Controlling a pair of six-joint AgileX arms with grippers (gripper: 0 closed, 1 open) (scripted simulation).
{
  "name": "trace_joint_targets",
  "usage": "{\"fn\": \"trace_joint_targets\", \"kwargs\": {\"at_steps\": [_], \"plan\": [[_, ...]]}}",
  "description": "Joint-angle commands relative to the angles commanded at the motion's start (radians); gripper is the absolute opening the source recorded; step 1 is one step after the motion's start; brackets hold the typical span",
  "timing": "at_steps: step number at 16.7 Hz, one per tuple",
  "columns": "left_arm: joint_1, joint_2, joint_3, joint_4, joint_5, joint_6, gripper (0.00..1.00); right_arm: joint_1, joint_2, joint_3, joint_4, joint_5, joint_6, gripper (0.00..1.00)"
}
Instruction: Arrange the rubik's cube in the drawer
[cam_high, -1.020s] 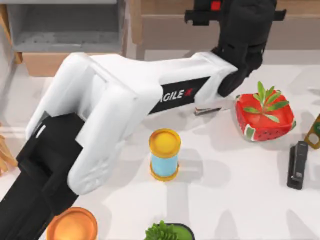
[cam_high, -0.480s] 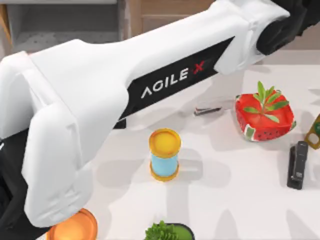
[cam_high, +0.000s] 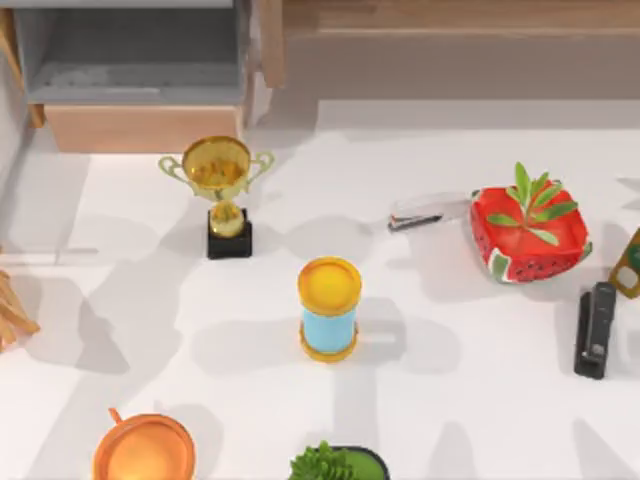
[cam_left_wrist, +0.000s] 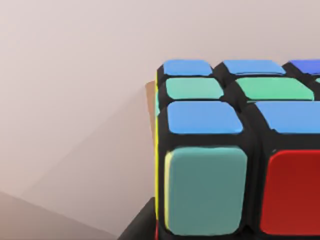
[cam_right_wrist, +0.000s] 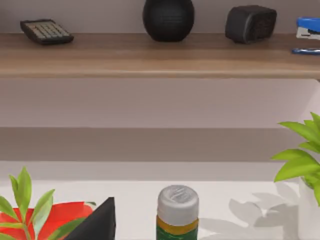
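Jaw state untellable; rubik's cube (cam_left_wrist: 235, 150) close before left wrist camera, edge-on, no long axis.

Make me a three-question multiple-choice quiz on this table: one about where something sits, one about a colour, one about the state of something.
1. Where is the trophy?
A. just in front of the drawer
B. beside the stapler
C. inside the plant pot

2. What colour is the plant pot?
A. blue
B. red
C. grey

3. What state is the drawer in?
A. open, no cube inside
B. shut
C. open, cube inside

Answers: 1 A, the top view shows it by the tan front panel. 2 B, its sides are red with seed marks. 3 A, its grey interior lies bare, while the cube is close up in the left wrist view.
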Motion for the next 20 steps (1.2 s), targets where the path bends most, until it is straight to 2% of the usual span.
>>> {"fn": "trace_joint_targets", "kwargs": {"at_steps": [6, 11, 15, 20], "plan": [[0.417, -0.036, 0.21, -0.512, 0.116, 0.07, 0.0, 0.0, 0.0, 0.0, 0.0, 0.0, 0.0, 1.0], [0.717, 0.107, 0.326, -0.841, 0.242, 0.112, 0.0, 0.0, 0.0, 0.0, 0.0, 0.0, 0.0, 1.0], [0.869, 0.332, 0.369, -1.012, 0.363, 0.136, 0.0, 0.0, 0.0, 0.0, 0.0, 0.0, 0.0, 1.0], [0.952, 0.612, 0.382, -1.125, 0.496, 0.154, 0.0, 0.0, 0.0, 0.0, 0.0, 0.0, 0.0, 1.0]]}}
